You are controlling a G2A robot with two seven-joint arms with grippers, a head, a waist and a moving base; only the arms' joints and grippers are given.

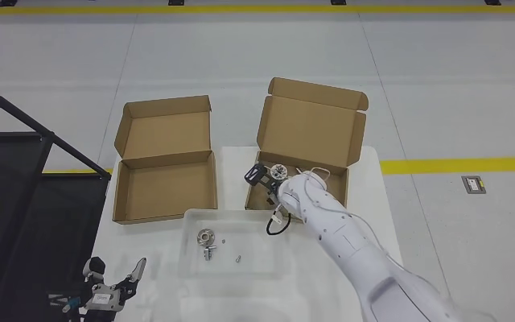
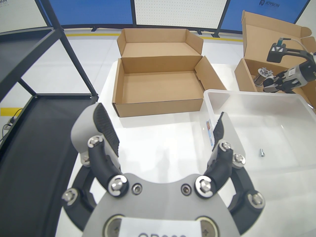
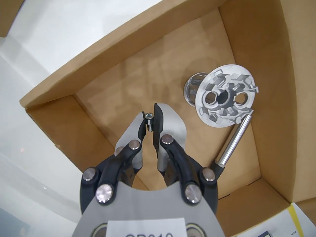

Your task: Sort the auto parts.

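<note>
Black rack [image 2: 37,136] — blue-and-white panels [image 2: 172,8] behind

Table [image 1: 153,241] layout: two boxes far, tray near.
Left box [image 1: 165,191] and right box [image 1: 310,133] side by side; tray [image 1: 257,245] in front of them. In tray: spool [image 1: 207,238] left of bolt [image 1: 238,259]. In right box: wheel [image 3: 227,94] just beside pin [image 3: 233,140]; right gripper [image 3: 149,114] over it, pinching screw [image 3: 148,122].

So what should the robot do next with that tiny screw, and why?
Probably open the fingers of the right gripper: the small silver screw is pinched inside the open brown cardboard box, above its floor, near the toothed metal wheel and shiny steel pin.
</note>
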